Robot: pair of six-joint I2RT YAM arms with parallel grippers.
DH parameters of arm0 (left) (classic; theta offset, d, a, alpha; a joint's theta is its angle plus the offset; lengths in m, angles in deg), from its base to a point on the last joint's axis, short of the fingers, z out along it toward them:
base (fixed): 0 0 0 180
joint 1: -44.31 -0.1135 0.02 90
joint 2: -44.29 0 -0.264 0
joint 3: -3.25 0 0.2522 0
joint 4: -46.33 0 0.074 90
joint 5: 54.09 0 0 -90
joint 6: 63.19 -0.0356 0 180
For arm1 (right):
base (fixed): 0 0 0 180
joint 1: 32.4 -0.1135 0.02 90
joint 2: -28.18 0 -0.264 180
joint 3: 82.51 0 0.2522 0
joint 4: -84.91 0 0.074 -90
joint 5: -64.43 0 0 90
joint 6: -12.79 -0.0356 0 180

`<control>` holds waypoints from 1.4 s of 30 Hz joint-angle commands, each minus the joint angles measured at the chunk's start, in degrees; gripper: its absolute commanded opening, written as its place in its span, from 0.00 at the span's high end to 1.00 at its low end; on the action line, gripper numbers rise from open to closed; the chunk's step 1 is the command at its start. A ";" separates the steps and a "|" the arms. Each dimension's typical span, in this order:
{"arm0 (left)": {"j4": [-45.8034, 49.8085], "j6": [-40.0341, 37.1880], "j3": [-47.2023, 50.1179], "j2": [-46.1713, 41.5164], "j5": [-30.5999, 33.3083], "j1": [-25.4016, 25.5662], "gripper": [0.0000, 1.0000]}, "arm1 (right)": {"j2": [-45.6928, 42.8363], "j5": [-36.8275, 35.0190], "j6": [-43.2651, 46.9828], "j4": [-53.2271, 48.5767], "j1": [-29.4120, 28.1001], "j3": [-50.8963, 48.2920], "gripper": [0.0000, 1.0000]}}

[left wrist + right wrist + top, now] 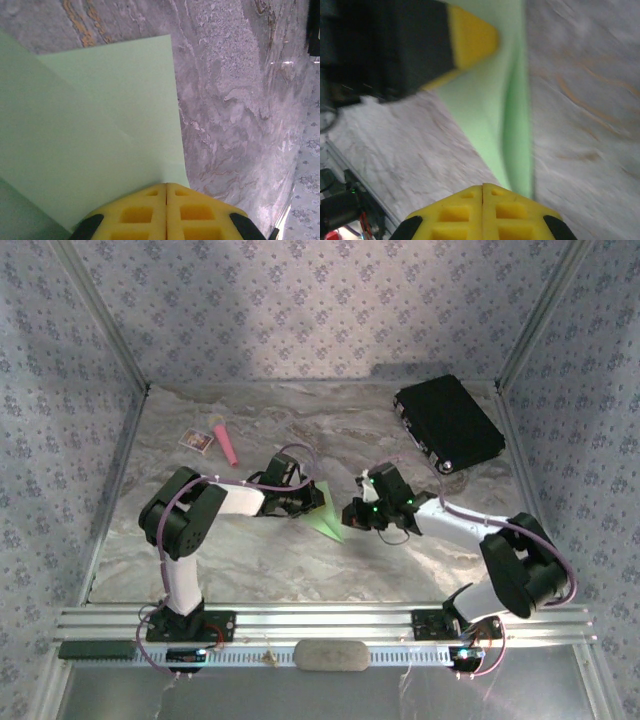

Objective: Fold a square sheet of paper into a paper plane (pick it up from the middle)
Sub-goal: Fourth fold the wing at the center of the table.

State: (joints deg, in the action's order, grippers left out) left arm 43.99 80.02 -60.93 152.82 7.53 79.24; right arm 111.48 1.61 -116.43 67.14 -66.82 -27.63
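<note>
Folded lime-green paper point(100, 125) on marble table point(240, 100), left gripper point(166, 192) fingers together at its edge, right gripper point(483, 194) closed at its pointed end

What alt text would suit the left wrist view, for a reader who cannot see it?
A folded lime-green sheet of paper spreads over a grey marbled table, one layer overlapping another along a diagonal edge. At the bottom, the left gripper, its yellow fingers shut, meets the sheet's near corner.

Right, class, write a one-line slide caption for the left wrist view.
Shut left gripper at the edge of the creased lime-green square sheet of paper, over a grey marbled table.
</note>
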 commanded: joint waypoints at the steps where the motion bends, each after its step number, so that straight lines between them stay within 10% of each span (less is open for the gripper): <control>1: 3.60 -1.14 1.63 1.05 2.18 -0.27 0.93 | 4.64 3.61 2.40 -0.65 -1.13 3.72 1.00; 19: 3.49 -1.22 1.55 0.99 1.80 -0.26 0.93 | 18.09 -0.38 4.43 -4.38 -4.18 12.48 1.00; 42: 4.01 -1.79 2.29 1.33 2.38 -1.58 0.93 | 15.78 3.61 -1.94 7.08 -1.65 -2.36 1.00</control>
State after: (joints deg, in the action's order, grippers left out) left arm 43.56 79.84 -60.53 152.82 6.72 78.81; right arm 127.53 4.84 -116.84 78.35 -68.85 -26.45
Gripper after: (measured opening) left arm 0.071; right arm 0.051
